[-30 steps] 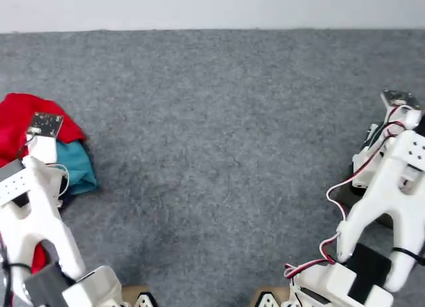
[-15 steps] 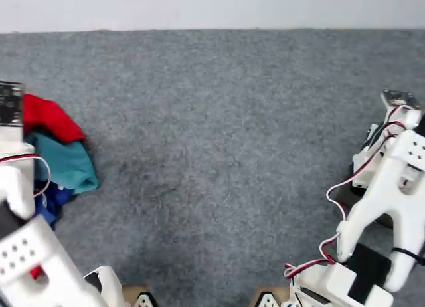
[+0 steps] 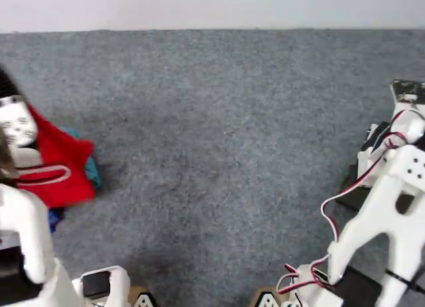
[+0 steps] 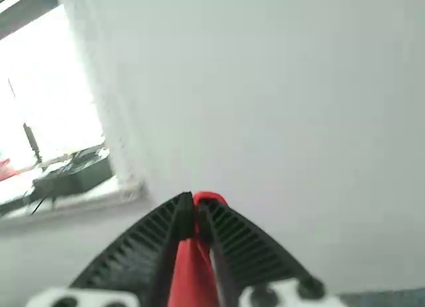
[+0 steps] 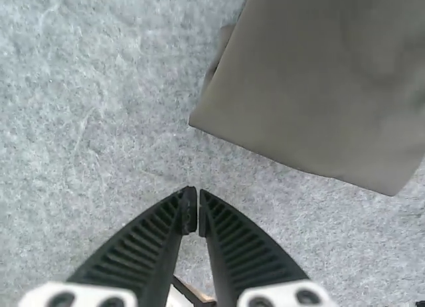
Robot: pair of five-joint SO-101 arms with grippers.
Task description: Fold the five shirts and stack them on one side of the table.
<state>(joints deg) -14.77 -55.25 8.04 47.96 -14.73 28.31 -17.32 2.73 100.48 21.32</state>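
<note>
A red shirt (image 3: 56, 167) hangs lifted at the table's left edge, draped over the pile. My left gripper (image 4: 194, 204) is shut on a fold of the red shirt (image 4: 189, 280) and is tilted up toward the wall. Under the red cloth peek a teal shirt (image 3: 93, 172) and a blue shirt (image 3: 54, 218). At the right edge lies a folded olive-grey shirt (image 5: 319, 81), partly hidden by the right arm (image 3: 388, 187) in the high view. My right gripper (image 5: 193, 201) is shut with nothing in it, hovering over the mat beside that shirt's corner.
A grey felt mat (image 3: 219, 141) covers the table, with a wide bare stretch between the two arms. A white wall (image 3: 212, 8) runs along the far edge. The arm bases stand at the near edge.
The left arm has risen and swung left, pulling the red shirt up off the pile so it now hangs over the teal one. The right arm shifted slightly away.
</note>
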